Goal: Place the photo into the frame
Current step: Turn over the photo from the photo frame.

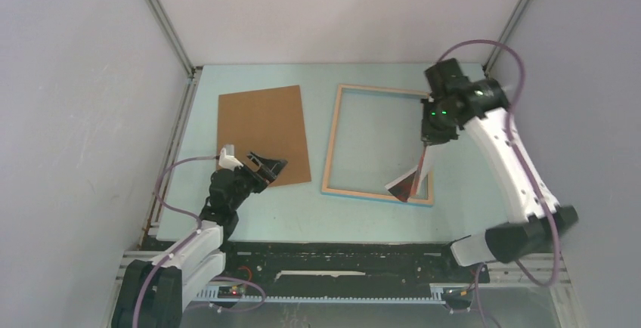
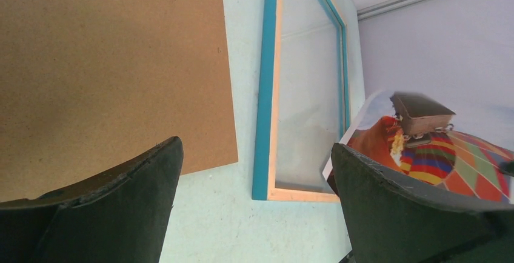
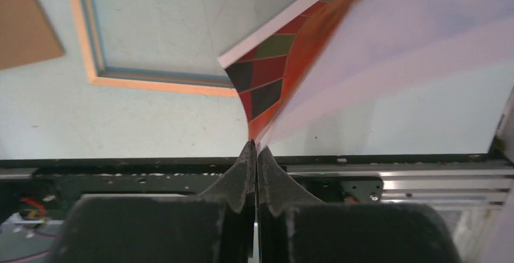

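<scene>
2 grippers, your right gripper (image 3: 254,149) clamped on the photo (image 3: 370,63), tilted over the near right corner of the frame (image 1: 332,140), your left gripper (image 1: 266,168) spread wide over the board (image 1: 261,131).

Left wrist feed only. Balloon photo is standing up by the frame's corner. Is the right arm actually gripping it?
Observer: Yes. The right wrist view shows the right gripper shut on the photo, pinching one edge.
Operator: Where's the bottom end?
Observer: In the top view it hangs steeply, with its lower end over the near right corner of the frame. I cannot tell if it is inside the rail or on it.
Operator: Rest of the opening?
Observer: Only the table shows through it from above.
</scene>
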Robot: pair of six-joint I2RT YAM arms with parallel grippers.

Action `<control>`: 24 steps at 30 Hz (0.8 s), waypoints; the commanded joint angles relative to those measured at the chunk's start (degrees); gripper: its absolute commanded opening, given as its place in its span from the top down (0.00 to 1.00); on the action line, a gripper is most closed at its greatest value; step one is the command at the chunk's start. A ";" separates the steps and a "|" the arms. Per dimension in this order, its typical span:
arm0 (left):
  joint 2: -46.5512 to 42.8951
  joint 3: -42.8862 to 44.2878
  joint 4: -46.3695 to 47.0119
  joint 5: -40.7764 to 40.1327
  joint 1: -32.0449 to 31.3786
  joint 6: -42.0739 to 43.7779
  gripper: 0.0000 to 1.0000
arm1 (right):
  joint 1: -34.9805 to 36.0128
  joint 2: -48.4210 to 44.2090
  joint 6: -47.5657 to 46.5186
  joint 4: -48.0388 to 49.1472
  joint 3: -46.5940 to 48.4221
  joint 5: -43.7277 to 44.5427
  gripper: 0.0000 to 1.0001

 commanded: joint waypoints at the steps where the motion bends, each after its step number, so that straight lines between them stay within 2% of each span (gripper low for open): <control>1: 1.05 1.29 2.43 0.97 -0.29 1.12 0.00 | 5.33 9.34 -0.58 -1.69 4.98 8.25 1.00; 7: 2.07 1.87 2.36 1.38 -0.31 1.59 0.00 | 12.63 26.28 -2.64 -5.81 21.17 10.02 1.00; 9: 2.43 1.96 2.44 1.53 -0.34 1.61 0.00 | 14.25 31.43 -2.20 -9.63 28.73 13.36 1.00; 12: 2.85 2.12 2.53 1.80 -0.32 1.36 0.00 | 15.39 34.12 -3.08 -10.23 34.47 13.81 1.00; 17: 4.24 2.19 3.50 2.52 -0.35 0.65 0.00 | 13.88 32.88 -3.94 -10.59 35.13 11.04 1.00; 24: 7.32 3.05 4.88 4.09 -0.10 0.71 0.00 | 15.46 24.81 0.40 -7.68 26.81 12.40 1.00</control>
